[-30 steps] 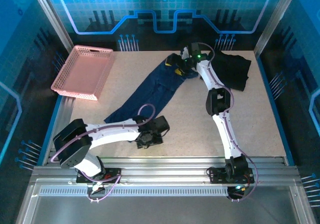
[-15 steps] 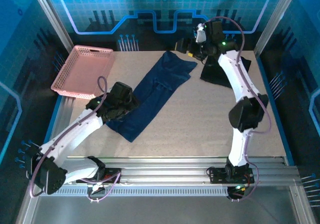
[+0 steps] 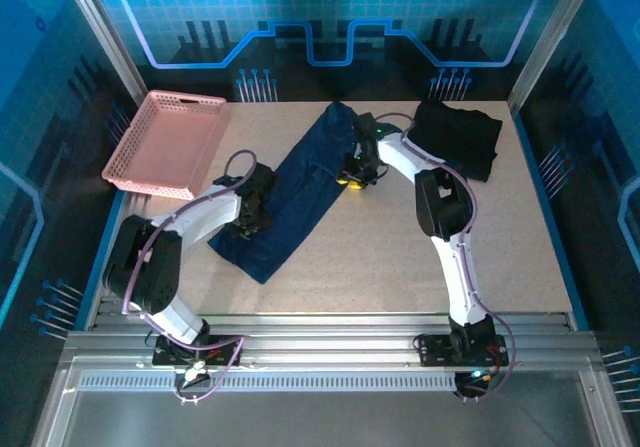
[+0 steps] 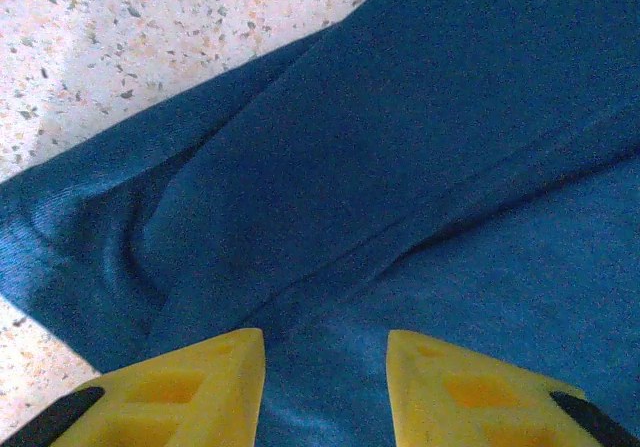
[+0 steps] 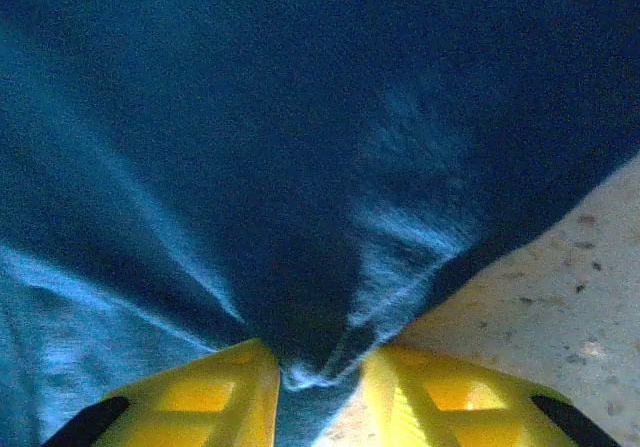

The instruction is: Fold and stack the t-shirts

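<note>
Navy t-shirt between pink basket and black t-shirt; right jaws tight on its edge; left jaws apart

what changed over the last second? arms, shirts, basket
The right gripper came down from the far side to the right edge of the navy shirt and now pinches a fold of it. The left gripper swung from the shirt's near end to its left edge, jaws open over the cloth. The black shirt and pink basket stayed put.
</note>
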`<state>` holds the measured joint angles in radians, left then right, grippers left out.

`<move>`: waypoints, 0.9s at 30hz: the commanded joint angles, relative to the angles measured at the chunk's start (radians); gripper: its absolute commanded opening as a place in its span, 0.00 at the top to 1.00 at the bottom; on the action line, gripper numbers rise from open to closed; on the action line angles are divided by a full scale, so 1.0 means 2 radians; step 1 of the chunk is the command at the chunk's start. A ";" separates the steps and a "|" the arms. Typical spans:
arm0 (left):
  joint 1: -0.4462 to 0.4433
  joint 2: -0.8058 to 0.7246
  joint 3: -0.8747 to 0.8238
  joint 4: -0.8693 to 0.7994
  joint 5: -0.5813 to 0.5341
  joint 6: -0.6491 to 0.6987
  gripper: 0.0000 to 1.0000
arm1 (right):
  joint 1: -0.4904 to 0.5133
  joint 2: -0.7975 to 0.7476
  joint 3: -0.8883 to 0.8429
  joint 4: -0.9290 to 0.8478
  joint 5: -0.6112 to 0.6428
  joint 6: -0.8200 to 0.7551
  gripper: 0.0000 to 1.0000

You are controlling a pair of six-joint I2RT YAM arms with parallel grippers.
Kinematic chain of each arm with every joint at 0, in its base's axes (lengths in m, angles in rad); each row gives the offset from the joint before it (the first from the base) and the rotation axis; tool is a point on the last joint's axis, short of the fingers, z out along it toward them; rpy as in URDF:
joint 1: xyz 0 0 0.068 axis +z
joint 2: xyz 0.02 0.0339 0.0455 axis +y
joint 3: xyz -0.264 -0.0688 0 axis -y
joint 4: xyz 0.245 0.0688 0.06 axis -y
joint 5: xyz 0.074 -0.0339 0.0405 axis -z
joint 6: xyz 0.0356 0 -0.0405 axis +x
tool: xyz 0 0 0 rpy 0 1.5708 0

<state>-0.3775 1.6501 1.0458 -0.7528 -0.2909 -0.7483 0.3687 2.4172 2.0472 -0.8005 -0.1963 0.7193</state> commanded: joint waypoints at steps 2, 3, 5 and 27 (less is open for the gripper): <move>-0.020 0.014 -0.008 0.012 0.023 0.011 0.64 | 0.002 0.062 0.084 -0.049 0.068 0.028 0.67; -0.027 0.019 -0.013 0.014 0.032 0.007 0.64 | -0.001 0.075 0.105 -0.062 0.075 0.031 0.67; -0.049 0.023 -0.025 0.022 0.048 -0.003 0.65 | -0.008 0.096 0.137 -0.084 0.085 0.037 0.67; -0.268 0.159 0.216 0.202 0.295 -0.106 0.54 | -0.130 0.064 0.221 -0.110 -0.002 -0.039 0.32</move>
<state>-0.9070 2.0037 1.4063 -0.4004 0.2008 -0.9348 0.1074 2.6419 2.4989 -0.9752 -0.1146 0.7231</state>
